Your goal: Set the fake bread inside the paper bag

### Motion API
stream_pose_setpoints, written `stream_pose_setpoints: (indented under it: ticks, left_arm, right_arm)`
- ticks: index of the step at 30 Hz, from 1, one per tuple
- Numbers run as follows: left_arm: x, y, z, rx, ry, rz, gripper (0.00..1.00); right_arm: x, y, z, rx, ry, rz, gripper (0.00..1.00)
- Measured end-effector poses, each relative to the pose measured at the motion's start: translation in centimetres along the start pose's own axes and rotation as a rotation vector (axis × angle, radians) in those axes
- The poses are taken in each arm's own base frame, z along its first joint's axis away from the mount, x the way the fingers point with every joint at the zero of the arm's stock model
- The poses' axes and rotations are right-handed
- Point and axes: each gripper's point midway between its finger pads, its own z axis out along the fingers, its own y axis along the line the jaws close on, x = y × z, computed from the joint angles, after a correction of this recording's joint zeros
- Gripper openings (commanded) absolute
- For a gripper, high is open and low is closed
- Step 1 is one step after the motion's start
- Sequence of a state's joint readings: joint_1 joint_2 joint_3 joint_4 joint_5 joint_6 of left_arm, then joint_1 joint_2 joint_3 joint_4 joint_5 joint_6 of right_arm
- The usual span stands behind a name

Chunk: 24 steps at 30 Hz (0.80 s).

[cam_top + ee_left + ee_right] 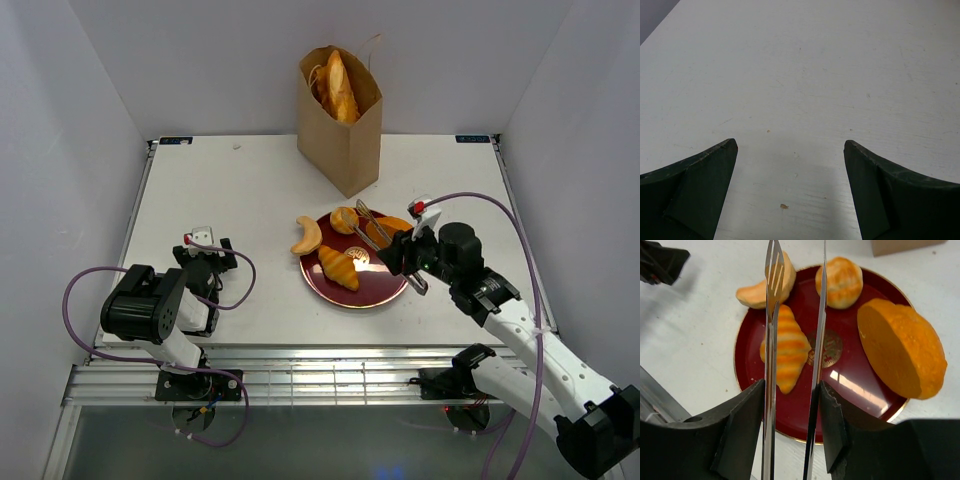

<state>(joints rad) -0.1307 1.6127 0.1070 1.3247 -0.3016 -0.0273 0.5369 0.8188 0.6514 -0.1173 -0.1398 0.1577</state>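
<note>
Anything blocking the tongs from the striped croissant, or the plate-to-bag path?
Nothing visible. The right gripper holds the tongs above the round bun on the plate. No object stands between plate and bag; the bag's mouth is open, with bread already inside.

No legible text; the plate [860, 390] bears a gold emblem [833, 347], perhaps lettered, unreadable.

Lab test booth: plain white walls [200, 60], white table [230, 200], aluminium mounting rails [320, 375]
</note>
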Motion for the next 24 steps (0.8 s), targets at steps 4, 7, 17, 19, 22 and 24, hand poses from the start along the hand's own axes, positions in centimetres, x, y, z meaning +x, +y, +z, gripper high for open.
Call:
stream_pose_setpoints:
  ticks: [4,7,17,19,22,24]
  left_arm:
    - [0.0,0.0,0.0,0.0,0.0,0.0,0.98]
    - [0.0,0.0,0.0,0.0,0.0,0.0,0.98]
    - [0.0,0.0,0.0,0.0,0.0,0.0,0.98]
    - [0.0,0.0,0.0,0.0,0.0,0.0,0.98]
    - [0.0,0.0,0.0,0.0,0.0,0.0,0.98]
    - [0.0,0.0,0.0,0.0,0.0,0.0,0.98]
  right_arm:
    - [1.8,-1.3,-0.5,0.076,0.069,0.015,0.52]
    - [1.9,-2.5,-1.3,0.153,0.066,0.014,0.52]
    - [1.3,-2.9,-2.7,0.193,0.036,0.018,0.53]
    - [1.5,-1.8,-2.3,0.13,0.043,0.032,0.53]
    - [2.3,-0.4,-1.4,0.04,0.059,0.07,0.53]
    - [3.3,0.6,-0.6,-0.017,0.078,0.112,0.53]
